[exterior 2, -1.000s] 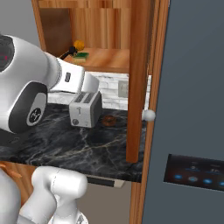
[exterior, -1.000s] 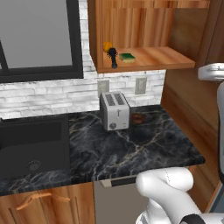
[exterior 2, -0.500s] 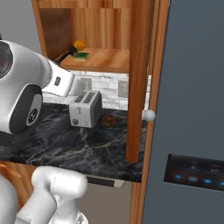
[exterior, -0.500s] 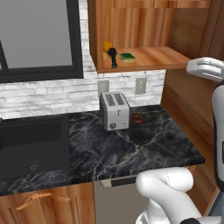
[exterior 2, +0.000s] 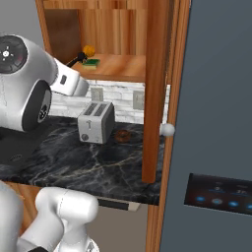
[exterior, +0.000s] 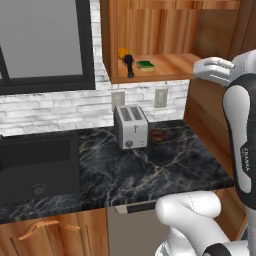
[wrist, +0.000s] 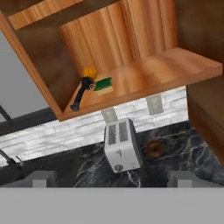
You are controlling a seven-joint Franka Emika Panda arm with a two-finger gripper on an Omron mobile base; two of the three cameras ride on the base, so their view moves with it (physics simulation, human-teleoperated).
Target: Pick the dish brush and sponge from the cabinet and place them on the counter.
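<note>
**Presently: pincer fully open, both items on the cabinet shelf**

The pincer (wrist: pixel 112 178) stands fully open and holds nothing; in the hand view its two fingertips (wrist: pixel 42 177) sit far apart at the bottom, facing the open cabinet (exterior: pixel 165 30) from a distance.

The dish brush (wrist: pixel 82 92) lies on the wooden shelf (wrist: pixel 175 65) near its left front corner, head toward the back, handle reaching the shelf edge. The sponge (wrist: pixel 103 85) lies flat, green side up, just beside the brush head. A small orange ball (wrist: pixel 89 72) rests behind the brush head, close to both.

Below the shelf, a toaster (exterior: pixel 131 127) stands on the black marble worktop (exterior: pixel 165 170), with a brown round item (exterior: pixel 158 135) just beside it. A sink (exterior: pixel 35 165) occupies the left portion of the worktop.
</note>
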